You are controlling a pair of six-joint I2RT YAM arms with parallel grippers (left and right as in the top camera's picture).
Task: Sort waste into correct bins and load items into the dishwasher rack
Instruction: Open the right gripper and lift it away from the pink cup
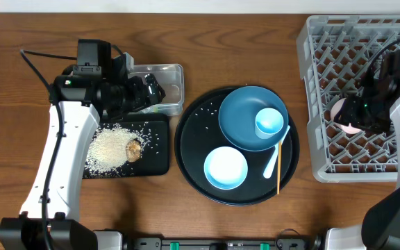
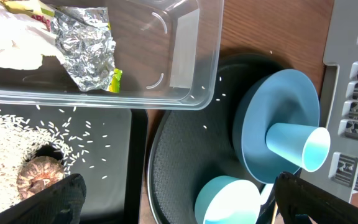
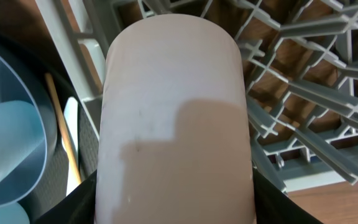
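From overhead, we take the round tray [image 1: 189, 149] as our mark. On it sit the plate [image 1: 242, 114] at the upper right with the blue cup [image 1: 269, 122] on it, the bowl [image 1: 226, 167] at the lower middle, and the spoon [image 1: 272, 165] and chopstick [image 1: 279, 170] along the right side. Just left of the round tray lies the shallow tray [image 1: 158, 156], holding the rice [image 1: 108, 149] and the lump [image 1: 134, 148]. A few grains are scattered on the round tray as well. The tub [image 1: 174, 80] is up and to its left, with the left gripper [image 1: 148, 90] over it. The rack [image 1: 339, 48] stands to the right of the round tray. The right gripper [image 1: 353, 114] holds the pink cup [image 1: 344, 117] over the rack's left part — whether the cup rests on the grid we cannot tell.

In the left wrist view, the left gripper's fingers stand wide apart with nothing between them. Wrappers [image 2: 86, 43] lie in the tub, past the round tray's edge. The rice and lump sit in the shallow tray beside it.

In the right wrist view, the dark fingers [image 3: 73, 208] press both sides of the pink cup — a firm clasp. The rack's lattice is behind the cup, and the round tray's chopstick and spoon are off to one side.
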